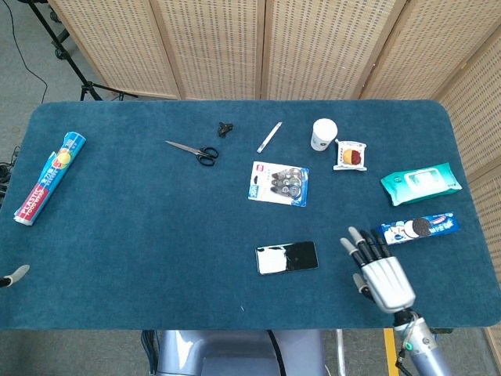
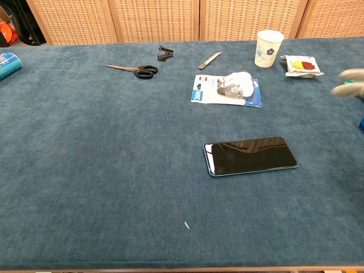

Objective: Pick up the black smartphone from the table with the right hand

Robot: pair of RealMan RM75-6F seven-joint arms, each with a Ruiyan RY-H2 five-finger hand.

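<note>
Black smartphone (image 1: 287, 257): flat on blue cloth table (image 1: 141, 235), screen up, lower centre of head view; long axis left to right. In chest view (image 2: 251, 156) centre right, glossy glass reflecting light. Untouched, nothing resting on it.

Right hand (image 1: 381, 274): lower right of head view, just right of the phone, apart from it. Fingers (image 1: 362, 241) spread and extended, holding nothing. In chest view only blurred pale fingertips at the right edge.

Left hand (image 1: 16, 274): only a pale tip at the lower left edge of head view; finger state impossible to tell.

Handling, judged: rigid, thin, moderately light; glass face slick and breakable. Lying flush on cloth, so little room under the edges. Best taken across the two long edges, thumb on the near side, fingers on the far side, near the middle of its length. Flat pinch on the screen likely to slip.

Also present: cookie packet (image 1: 418, 228) and wipes pack (image 1: 420, 183) right of the hand; correction tape card (image 1: 279, 184) above the phone; scissors (image 1: 192, 150), paper cup (image 1: 323, 134), both upper centre.
</note>
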